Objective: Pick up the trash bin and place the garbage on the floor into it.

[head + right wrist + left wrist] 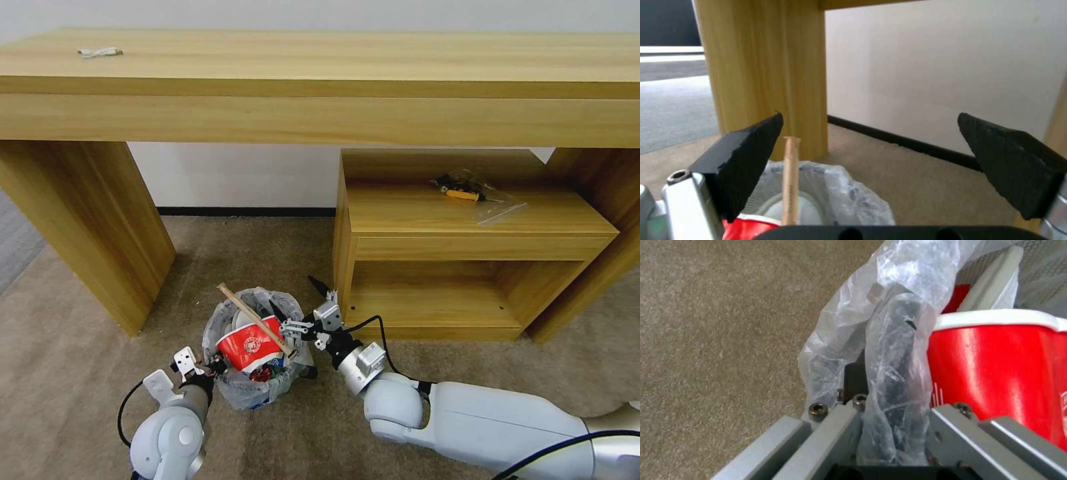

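My left pincer (pixel 215 366) is clamped on the near rim of the trash bin (pixel 257 387), with the bag-covered rim (pixel 896 373) pinched between its fingers. The trash bin is on the beige floor (pixel 80 373) in front of the wooden worktop (pixel 320 73), close to the low shelf unit (pixel 467 247). Inside it, a red-white cup (pixel 250 345) lies on top and a wooden stick (pixel 257 320) leans across the rim. My right pincer (pixel 300 300) hovers at the right-hand edge of the bin, fingers (pixel 742 166) spread wide apart, holding nothing.
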Controlling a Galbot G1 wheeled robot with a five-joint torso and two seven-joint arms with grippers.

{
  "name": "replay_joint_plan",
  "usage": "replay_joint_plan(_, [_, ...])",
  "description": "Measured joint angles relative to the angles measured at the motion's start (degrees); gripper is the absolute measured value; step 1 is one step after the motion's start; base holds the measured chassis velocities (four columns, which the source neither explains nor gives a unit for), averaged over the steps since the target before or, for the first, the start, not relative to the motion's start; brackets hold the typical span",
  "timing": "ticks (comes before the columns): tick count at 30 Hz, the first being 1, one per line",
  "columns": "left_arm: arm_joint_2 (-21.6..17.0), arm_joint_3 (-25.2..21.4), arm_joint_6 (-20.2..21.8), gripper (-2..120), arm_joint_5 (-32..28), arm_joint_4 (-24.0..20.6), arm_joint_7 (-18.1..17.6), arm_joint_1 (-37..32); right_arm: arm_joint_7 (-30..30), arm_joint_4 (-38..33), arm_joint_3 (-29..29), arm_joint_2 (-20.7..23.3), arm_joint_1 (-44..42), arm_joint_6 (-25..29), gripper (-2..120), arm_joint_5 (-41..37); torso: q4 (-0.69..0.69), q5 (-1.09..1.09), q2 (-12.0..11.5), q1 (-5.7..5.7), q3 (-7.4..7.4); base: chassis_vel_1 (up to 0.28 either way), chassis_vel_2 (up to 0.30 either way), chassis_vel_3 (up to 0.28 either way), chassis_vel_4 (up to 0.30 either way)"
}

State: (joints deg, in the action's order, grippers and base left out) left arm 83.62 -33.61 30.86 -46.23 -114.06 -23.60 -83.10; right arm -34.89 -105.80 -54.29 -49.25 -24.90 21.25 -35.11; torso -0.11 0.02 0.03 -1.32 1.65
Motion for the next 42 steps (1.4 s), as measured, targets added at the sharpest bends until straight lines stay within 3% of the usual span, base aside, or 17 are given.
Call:
replay_joint_plan(12, [0.33, 0.24, 0.01, 0, 0.26, 0.26, 0.0, 0.29, 0.12, -0.73, 5.52, 2.79, -4.76, 0.29, 100, 1.34, 0.0, 0.01, 0.0, 0.0, 0.0, 0.0, 0.0, 0.0, 0.0])
replay_joint_plan(27, [-1.96, -2.19, 0.14, 0, -2.3, -1.9, -0.36, -0.69, 1.7, -0.85, 21.67, 10.33, -17.11, 2.49, 100, 3.19, -0.01, 0.0, 0.0, 0.0, 0.0, 0.0, 0.0, 0.0, 0.0])
replay_joint_plan(42, [-4.45, -7.08, -0.28, 0, -4.8, -3.3, -0.75, -2.89, 0.09, 0.51, 28.41, 11.31, -27.38, 5.22, 100, 6.71, 0.0, 0.0, 0.0, 0.0, -0.01, 0.0, 0.0, 0.0, 0.0])
